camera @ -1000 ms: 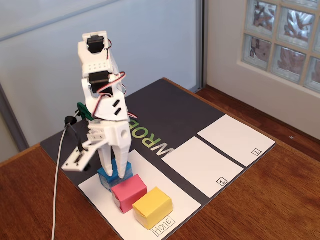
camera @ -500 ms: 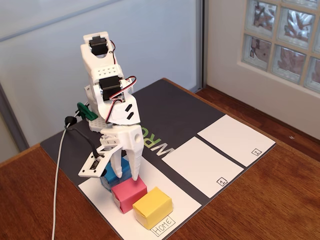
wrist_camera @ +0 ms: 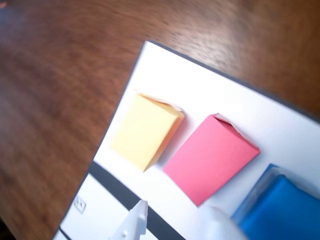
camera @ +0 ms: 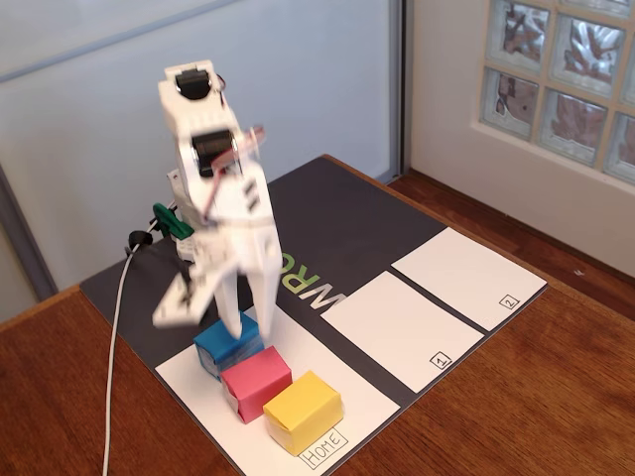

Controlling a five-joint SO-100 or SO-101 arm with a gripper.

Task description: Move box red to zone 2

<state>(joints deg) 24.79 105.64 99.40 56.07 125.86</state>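
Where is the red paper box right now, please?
In the fixed view, the red paper box sits on the white Home zone at lower left, between the blue paper box and yellow paper box.

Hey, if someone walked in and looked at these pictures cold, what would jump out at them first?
Probably the row of three small paper boxes on the white Home zone: a blue paper box, a red paper box and a yellow paper box, side by side. Next, the white robot arm towers right over them, its end effector open just above the blue box. To the right in the fixed view, two white numbered zones lie bare.
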